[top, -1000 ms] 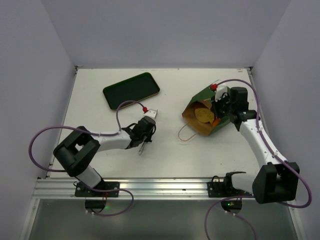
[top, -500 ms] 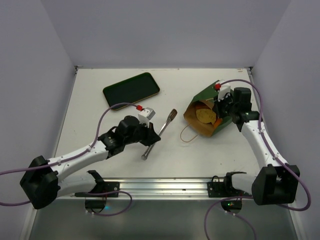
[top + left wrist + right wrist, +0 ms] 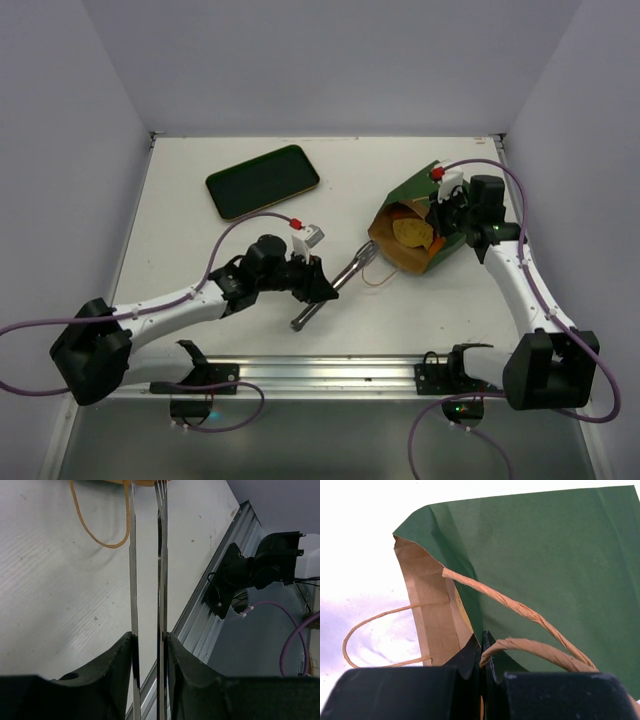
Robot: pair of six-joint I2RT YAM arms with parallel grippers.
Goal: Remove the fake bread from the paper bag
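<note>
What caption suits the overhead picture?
Right gripper pinches the paper bag; left gripper points metal tongs at the fake bread inside.

Dark green tray (image 3: 263, 181), metal tongs (image 3: 348, 272), white table (image 3: 340, 190)

I am seeing soft, even overhead light across the table (image 3: 170, 240), casting only faint shadows under the left arm (image 3: 165, 308). In the right wrist view the tabletop beyond the paper bag (image 3: 545, 555) is blowing out to white, and the near fingers (image 3: 468, 658) are blurring. The tongs (image 3: 132, 580) are catching streaky glare.
</note>
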